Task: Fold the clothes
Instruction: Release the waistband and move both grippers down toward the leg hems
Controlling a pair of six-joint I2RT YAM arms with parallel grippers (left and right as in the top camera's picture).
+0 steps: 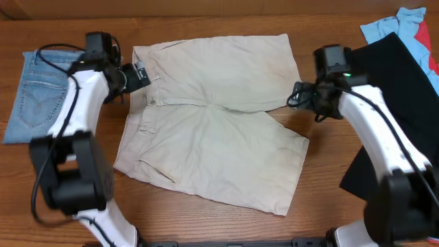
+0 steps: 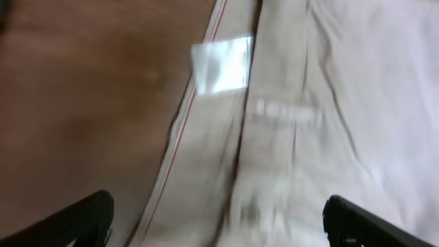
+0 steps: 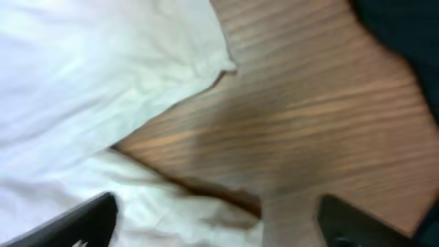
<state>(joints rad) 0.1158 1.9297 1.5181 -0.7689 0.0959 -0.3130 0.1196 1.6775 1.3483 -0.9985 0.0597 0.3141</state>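
Left gripper (image 1: 139, 75) is hovering over the waistband (image 1: 140, 113) of the shorts (image 1: 219, 123) in the overhead view, while the right gripper (image 1: 296, 96) is hanging at the notch between the two leg hems; the shorts are lying spread flat mid-table, waistband toward the left arm, legs toward the right; folded jeans (image 1: 31, 92) are sitting just beyond the left arm, and a black garment (image 1: 401, 103) is lying beneath the right arm, near the hems but apart from them, with a blue and red cloth (image 1: 408, 24) behind it; in the left wrist view the fingers (image 2: 75, 223) are standing wide apart, gripping nothing, with the waistband and a white label (image 2: 223, 63) lying below, blur hiding finer detail; in the right wrist view the fingers (image 3: 75, 223) are likewise spread and empty over bare table (image 3: 309, 123) beside the hems; the cotton is looking light, soft and limp, probably sagging once lifted; pinching a waistband corner and a hem edge is looking soundest, taking care the black garment is not getting caught.
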